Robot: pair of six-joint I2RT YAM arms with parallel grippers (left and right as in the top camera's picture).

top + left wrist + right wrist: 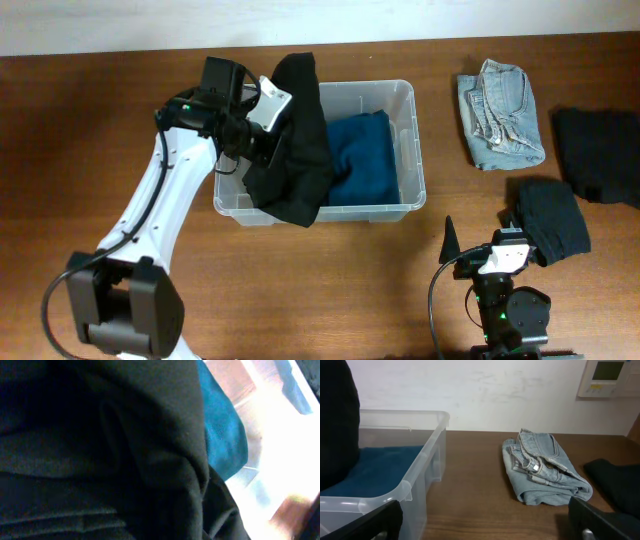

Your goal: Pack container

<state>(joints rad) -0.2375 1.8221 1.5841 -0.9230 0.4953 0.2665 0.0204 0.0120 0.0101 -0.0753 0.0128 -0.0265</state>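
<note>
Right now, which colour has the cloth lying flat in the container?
The cloth is dark teal blue; the overhead view shows it best.

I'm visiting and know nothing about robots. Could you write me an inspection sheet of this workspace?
Surface: brown wooden table.
Job's things: clear rectangular plastic bin holding a folded teal cloth; black garment draped over its left part.
Clutter: folded light-blue jeans, small black bundle, larger black cloth, right of the bin.
Grippers: left gripper fingers hidden in the black garment, apparently gripping; right gripper open, empty.
Cables: black cables along both arms.
Surroundings: white wall, pale wall panel.
</note>
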